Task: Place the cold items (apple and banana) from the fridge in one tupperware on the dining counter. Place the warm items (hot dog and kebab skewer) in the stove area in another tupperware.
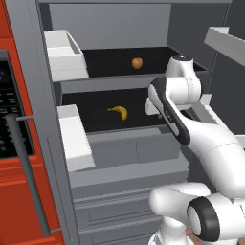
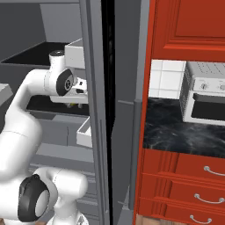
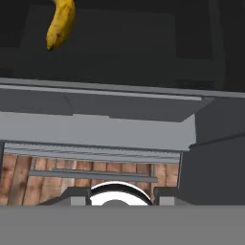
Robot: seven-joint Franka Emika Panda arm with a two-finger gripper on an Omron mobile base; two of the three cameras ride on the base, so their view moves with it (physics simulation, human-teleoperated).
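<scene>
Banana (image 1: 118, 112) left of gripper (image 1: 152, 108)

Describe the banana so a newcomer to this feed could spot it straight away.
Find the open fridge with its two dark shelves. On the lower shelf lies a curved yellow banana, alone there; the only other fruit, a round reddish apple, sits on the shelf above.

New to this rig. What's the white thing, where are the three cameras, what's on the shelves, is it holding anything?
It is a rendered white robot arm on a driving base, facing an open fridge. Two cameras ride on the base, behind the arm to its left and right; the third sits on the hand, looking along the pincer. An apple lies on the upper shelf, a banana on the shelf below. On the right side stand red cabinets and a toaster oven. Nothing shows between the fingers; their state is unclear.
</scene>
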